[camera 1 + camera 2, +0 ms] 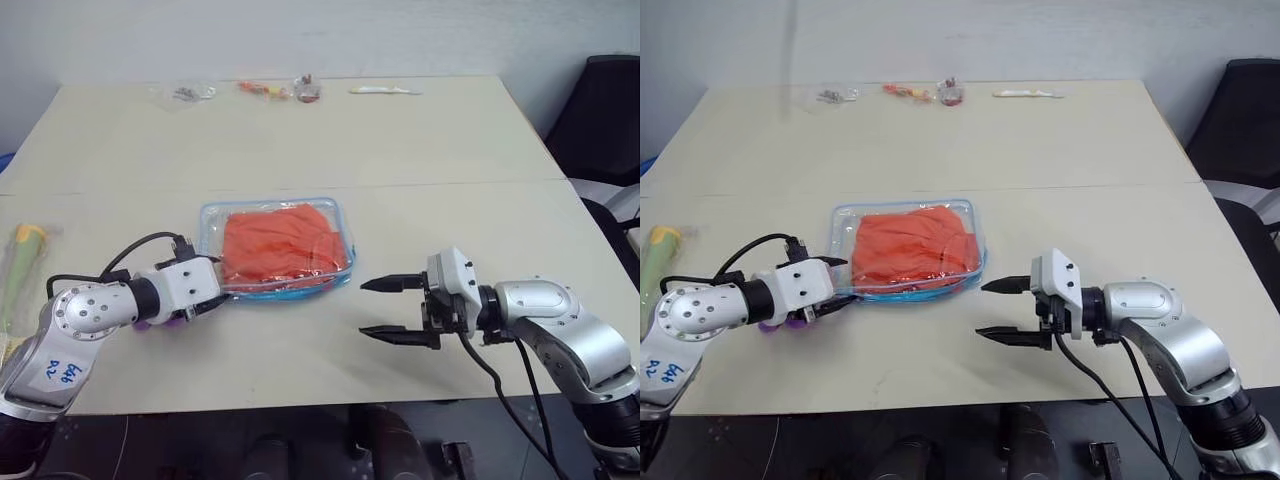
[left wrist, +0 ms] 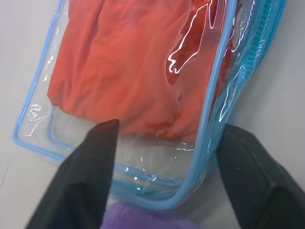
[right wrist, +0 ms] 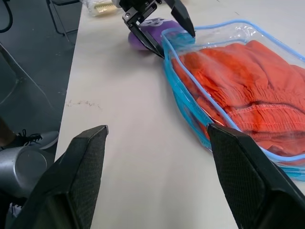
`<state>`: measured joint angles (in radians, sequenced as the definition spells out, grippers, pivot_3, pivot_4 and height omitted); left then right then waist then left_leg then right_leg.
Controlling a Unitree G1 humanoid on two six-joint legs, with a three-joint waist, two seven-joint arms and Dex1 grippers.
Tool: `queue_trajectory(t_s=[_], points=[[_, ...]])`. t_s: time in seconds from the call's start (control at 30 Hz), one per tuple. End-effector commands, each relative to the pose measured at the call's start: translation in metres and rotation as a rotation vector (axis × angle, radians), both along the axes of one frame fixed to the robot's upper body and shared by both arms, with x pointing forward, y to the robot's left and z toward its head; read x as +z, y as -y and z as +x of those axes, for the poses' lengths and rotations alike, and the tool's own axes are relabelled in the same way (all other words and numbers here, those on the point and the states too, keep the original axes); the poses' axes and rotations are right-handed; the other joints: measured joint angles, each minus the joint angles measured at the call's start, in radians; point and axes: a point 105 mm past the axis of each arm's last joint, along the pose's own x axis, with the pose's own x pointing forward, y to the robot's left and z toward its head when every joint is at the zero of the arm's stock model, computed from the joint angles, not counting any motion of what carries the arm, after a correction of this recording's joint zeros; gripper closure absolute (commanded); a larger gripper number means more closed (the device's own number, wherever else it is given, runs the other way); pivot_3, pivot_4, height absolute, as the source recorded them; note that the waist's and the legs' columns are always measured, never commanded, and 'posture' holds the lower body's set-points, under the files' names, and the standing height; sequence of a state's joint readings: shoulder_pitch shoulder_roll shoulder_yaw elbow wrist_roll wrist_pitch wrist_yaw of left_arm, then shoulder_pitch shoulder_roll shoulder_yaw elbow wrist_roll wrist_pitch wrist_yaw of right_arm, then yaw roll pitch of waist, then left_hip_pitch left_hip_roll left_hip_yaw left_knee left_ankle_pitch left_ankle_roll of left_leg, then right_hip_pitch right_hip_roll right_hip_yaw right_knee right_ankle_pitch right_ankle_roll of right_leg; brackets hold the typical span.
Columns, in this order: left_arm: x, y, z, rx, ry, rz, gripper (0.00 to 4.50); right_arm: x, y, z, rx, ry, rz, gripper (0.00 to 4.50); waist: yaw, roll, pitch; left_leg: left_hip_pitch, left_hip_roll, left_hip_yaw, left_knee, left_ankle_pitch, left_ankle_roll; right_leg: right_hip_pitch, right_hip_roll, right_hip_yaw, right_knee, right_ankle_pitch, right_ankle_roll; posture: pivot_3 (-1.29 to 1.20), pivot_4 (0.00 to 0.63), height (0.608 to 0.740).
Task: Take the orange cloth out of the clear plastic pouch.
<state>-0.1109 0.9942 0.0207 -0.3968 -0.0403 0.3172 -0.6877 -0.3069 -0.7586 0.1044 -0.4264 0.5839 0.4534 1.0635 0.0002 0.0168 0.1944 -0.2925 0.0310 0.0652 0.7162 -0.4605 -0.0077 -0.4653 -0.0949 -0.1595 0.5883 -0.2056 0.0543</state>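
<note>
The clear plastic pouch (image 1: pixel 277 246) with light blue trim lies flat in the middle of the table (image 1: pixel 400 160). The wrinkled orange cloth (image 1: pixel 275 243) is inside it. My left gripper (image 2: pixel 170 126) is at the pouch's near-left corner, its black fingers (image 2: pixel 95 162) apart and astride that corner: one lies over the clear top, the other is beside the blue edge. A small purple plush toy (image 3: pixel 143 38) sits just under this gripper. My right gripper (image 1: pixel 372 308) hovers to the right of the pouch, pointing left toward it, open with nothing between its fingers.
Small clear bags (image 1: pixel 185 92), orange bits (image 1: pixel 262 90) and a white strip (image 1: pixel 385 90) lie along the table's far edge. A green and yellow item (image 1: pixel 20 270) lies at the left edge. A black chair (image 1: pixel 600 110) stands beyond the right side.
</note>
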Motion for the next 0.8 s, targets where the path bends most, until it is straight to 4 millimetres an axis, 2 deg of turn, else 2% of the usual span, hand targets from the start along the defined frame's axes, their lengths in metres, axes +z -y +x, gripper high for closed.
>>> queue_trajectory(t_s=[0.03, 0.23, 0.3, 0.4, 0.6, 0.8], points=[[0.012, 0.003, 0.0, -0.004, 0.032, -0.021, 2.61, 0.009, -0.003, -0.001, 0.012, 0.043, 0.01, 1.08, 0.0, 0.0, 0.0, 0.0, 0.0, 0.0, 0.0, 0.0, 0.0, 0.0, 0.0, 0.0, 0.0, 0.0, 0.0, 0.0, 0.15, 0.74], [0.012, 0.006, -0.01, -0.026, -0.025, -0.053, 4.48, 0.005, -0.002, 0.0, 0.014, 0.046, -0.009, 1.08, 0.0, 0.0, 0.0, 0.0, 0.0, 0.0, 0.0, 0.0, 0.0, 0.0, 0.0, 0.0, 0.0, 0.0, 0.0, 0.0, 0.15, 0.74], [0.013, 0.006, -0.011, -0.019, -0.029, -0.072, 4.48, 0.003, -0.003, 0.0, 0.014, 0.048, -0.013, 1.08, 0.0, 0.0, 0.0, 0.0, 0.0, 0.0, 0.0, 0.0, 0.0, 0.0, 0.0, 0.0, 0.0, 0.0, 0.0, 0.0, 0.15, 0.74], [0.014, 0.006, -0.011, -0.013, -0.024, -0.094, 3.81, 0.002, -0.004, 0.0, 0.015, 0.052, -0.015, 1.08, 0.0, 0.0, 0.0, 0.0, 0.0, 0.0, 0.0, 0.0, 0.0, 0.0, 0.0, 0.0, 0.0, 0.0, 0.0, 0.0, 0.15, 0.74], [0.021, 0.006, -0.007, 0.009, 0.021, -0.122, 1.91, 0.002, -0.004, 0.0, 0.015, 0.065, -0.019, 1.08, 0.0, 0.0, 0.0, 0.001, 0.0, 0.0, 0.001, 0.0, 0.0, 0.0, 0.0, 0.0, 0.0, 0.0, 0.0, 0.0, 0.15, 0.74], [0.033, 0.009, -0.004, 0.016, 0.042, -0.201, 1.91, 0.0, -0.006, 0.003, -0.005, 0.094, -0.026, 1.08, 0.001, -0.001, -0.001, 0.001, 0.0, 0.0, 0.001, 0.0, 0.0, 0.001, 0.0, 0.0, 0.001, 0.0, 0.0, 0.0, 0.15, 0.74]])
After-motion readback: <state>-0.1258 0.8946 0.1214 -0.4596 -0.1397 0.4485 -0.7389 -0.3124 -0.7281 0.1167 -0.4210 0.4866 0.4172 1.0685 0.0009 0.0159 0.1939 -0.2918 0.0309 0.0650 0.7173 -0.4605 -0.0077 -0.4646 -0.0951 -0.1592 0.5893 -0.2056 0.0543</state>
